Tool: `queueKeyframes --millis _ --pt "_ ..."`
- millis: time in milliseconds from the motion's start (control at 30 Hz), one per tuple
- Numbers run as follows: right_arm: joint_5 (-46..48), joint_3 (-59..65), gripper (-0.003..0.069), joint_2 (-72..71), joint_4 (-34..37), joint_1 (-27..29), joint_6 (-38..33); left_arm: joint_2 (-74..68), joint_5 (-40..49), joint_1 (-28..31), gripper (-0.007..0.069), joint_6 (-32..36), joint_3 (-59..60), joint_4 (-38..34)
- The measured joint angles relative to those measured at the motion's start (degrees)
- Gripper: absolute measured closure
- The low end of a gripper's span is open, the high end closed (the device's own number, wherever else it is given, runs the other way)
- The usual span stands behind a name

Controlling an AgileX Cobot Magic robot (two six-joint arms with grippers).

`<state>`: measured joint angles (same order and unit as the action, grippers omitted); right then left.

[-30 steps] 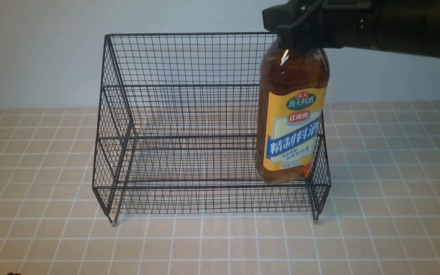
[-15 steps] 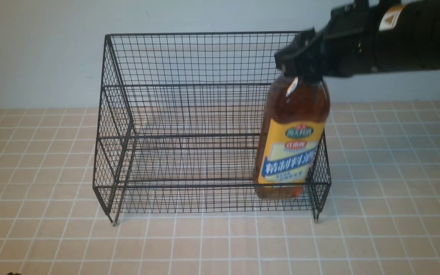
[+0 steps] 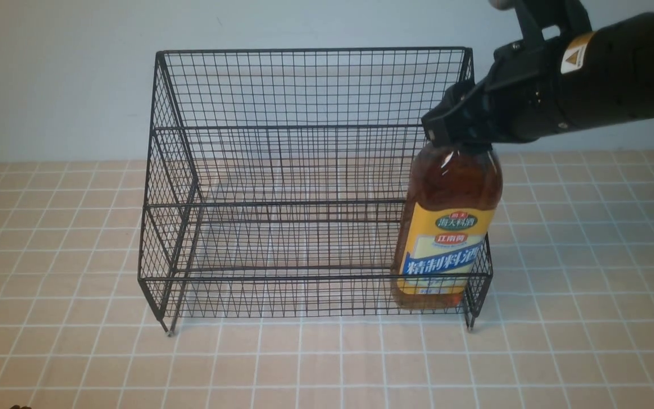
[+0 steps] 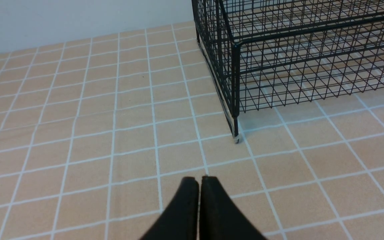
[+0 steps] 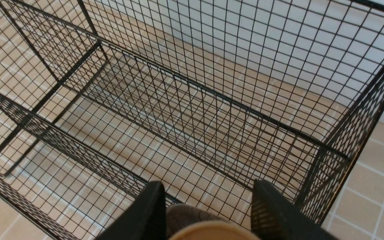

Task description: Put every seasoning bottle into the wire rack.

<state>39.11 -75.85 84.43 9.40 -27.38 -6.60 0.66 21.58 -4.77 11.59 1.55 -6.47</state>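
Note:
The seasoning bottle [image 3: 446, 227], amber with a yellow and blue label, stands upright in the lower front tier of the black wire rack [image 3: 281, 85], at the rack's right end. Its base sits behind the front rail. My right gripper [image 3: 457, 128] reaches in from the right and is shut on the bottle's top, hiding the cap in the front view. In the right wrist view the tan cap [image 5: 212, 231] lies between the fingers of the right gripper [image 5: 207, 186], above the rack's mesh [image 5: 212, 93]. My left gripper [image 4: 198, 178] is shut and empty over the table, near the rack's front left foot [image 4: 236, 138].
The rack stands on a tan tiled tablecloth [image 3: 327, 363] with a pale wall behind it. The rack's upper tier [image 3: 281, 170] holds nothing. No other bottle is in view.
My right gripper has come down and a little to the right with the bottle, from above the rack's rim into the lower tier. The rack has not moved.

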Motion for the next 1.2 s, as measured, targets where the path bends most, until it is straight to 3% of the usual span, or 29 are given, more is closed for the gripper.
queueKeyframes --millis 267,500,567,633,700,733,800,833,1033,1200 --pt "-1.1 -0.7 0.0116 -2.0 -0.6 0.0 0.0 0.0 0.0 0.0 0.0634 0.0 0.0 0.0" --pt "-0.9 -1.9 0.0118 -12.4 -4.1 0.0 3.2 0.0 0.0 0.0 0.0634 0.0 0.0 0.0" --pt "-0.1 -2.9 0.0150 -16.1 -5.4 0.0 5.1 0.0 0.0 0.0 0.0634 0.0 0.0 0.0" --pt "1.6 -3.6 0.0214 -21.2 -7.0 0.0 7.4 0.0 0.0 0.0 0.0634 0.0 0.0 0.0" --pt "4.9 -3.9 0.0323 -27.2 -9.4 0.0 9.6 0.0 0.0 0.0 0.0634 0.0 0.0 0.0" --pt "6.2 -3.9 0.0335 -28.3 -9.9 0.0 10.3 0.0 0.0 0.0 0.0634 0.0 0.0 0.0" --pt "12.6 -4.0 0.0522 -35.2 -13.8 0.0 13.5 0.0 0.0 0.0 0.0634 0.0 0.0 0.0" --pt "15.7 -3.8 0.0580 -39.0 -15.5 0.0 15.4 0.0 0.0 0.0 0.0634 0.0 0.0 0.0" --pt "20.7 3.2 0.0667 -54.3 -20.7 0.0 21.1 0.0 0.0 0.0 0.0634 0.0 0.0 0.0" --pt "13.4 16.8 0.0671 -73.9 -24.9 0.0 28.6 0.0 0.0 0.0 0.0634 0.0 0.0 0.0"
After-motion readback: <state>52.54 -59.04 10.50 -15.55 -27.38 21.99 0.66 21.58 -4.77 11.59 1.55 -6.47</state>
